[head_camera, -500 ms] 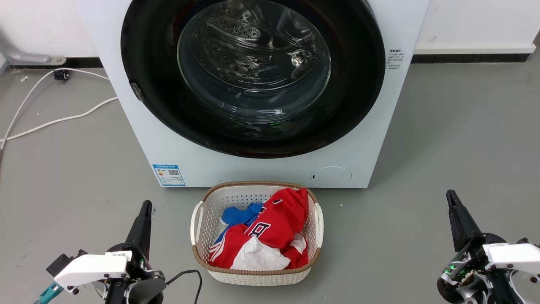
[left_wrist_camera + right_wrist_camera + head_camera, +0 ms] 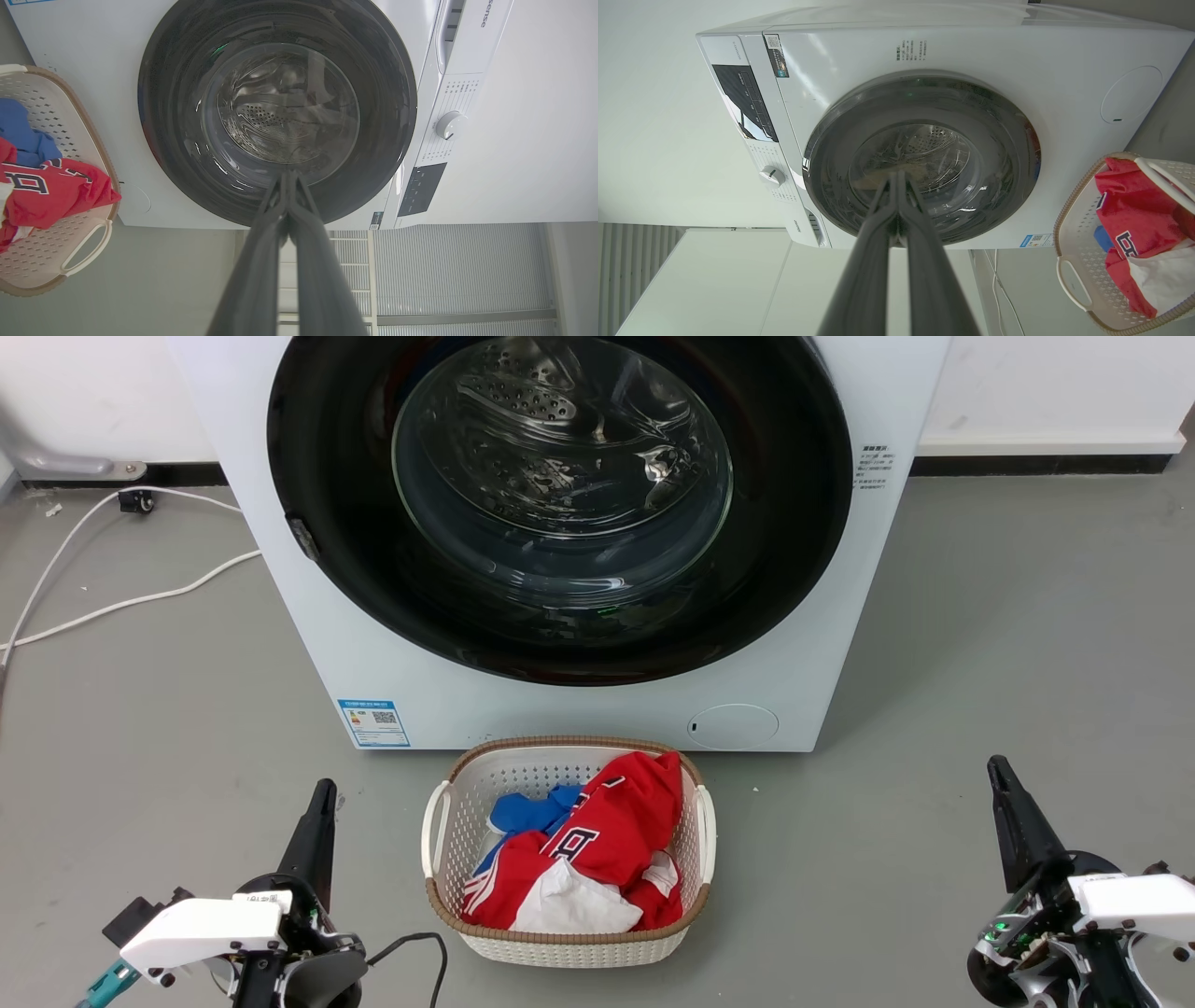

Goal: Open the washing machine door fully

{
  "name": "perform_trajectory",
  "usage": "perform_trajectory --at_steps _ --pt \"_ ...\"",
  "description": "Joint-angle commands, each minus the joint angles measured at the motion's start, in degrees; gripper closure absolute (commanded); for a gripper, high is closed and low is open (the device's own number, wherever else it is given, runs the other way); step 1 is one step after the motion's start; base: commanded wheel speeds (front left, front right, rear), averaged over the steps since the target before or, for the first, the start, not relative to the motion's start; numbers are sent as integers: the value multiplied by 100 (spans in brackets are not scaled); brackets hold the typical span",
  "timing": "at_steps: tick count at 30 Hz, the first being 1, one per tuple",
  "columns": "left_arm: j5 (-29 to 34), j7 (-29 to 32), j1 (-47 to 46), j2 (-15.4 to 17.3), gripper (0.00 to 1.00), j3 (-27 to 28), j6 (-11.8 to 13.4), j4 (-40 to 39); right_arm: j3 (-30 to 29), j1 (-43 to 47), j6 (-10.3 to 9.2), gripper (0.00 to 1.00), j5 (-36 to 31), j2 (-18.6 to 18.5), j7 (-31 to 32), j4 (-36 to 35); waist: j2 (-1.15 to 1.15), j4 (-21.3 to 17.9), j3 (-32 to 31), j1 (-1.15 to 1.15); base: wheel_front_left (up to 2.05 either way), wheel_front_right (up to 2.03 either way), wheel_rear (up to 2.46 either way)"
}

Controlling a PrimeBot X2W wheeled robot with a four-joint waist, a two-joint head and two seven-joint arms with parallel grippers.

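Observation:
The washing machine door (image 2: 560,495) is a big round door with a glossy black rim and a clear glass centre, lying flat and closed against the white machine (image 2: 822,644). The steel drum shows through the glass. The same door (image 2: 275,112) fills the left wrist view, and the door (image 2: 920,156) sits mid-frame in the right wrist view. My left gripper (image 2: 324,791) rests low at the lower left, shut, well short of the machine. At the lower right my right gripper (image 2: 997,767) is shut too. Both hold nothing.
A white laundry basket (image 2: 439,821) with red, blue and white clothes stands on the grey floor just before the machine, between my grippers. White cables (image 2: 140,597) trail on the floor at the left. A small round service flap (image 2: 733,725) sits low on the machine.

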Motion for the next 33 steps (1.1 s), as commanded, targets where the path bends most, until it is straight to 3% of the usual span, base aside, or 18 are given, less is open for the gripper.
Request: perform_trajectory --at_steps 1,18,19,27,33 --pt "9 11 -56 -5 100 7 -16 3 2 -74 0 100 -29 17 4 7 0 0 0 0 0 0 0" --pt "0 -2 0 0 100 0 0 -1 0 1 0 100 -3 0 -2 -1 0 0 0 0 0 0 0" --pt "0 -7 13 -2 0 -4 2 25 2 17 0 0 -4 1 -9 24 0 0 0 0 0 0 0" --pt "122 -165 183 -21 0 -63 5 58 -26 231 -5 0 -179 7 -163 106 0 0 2 0 0 0 0" --pt "670 -334 180 -19 0 16 59 -104 -131 284 -4 0 -855 6 -333 -86 0 0 8 0 0 0 0"
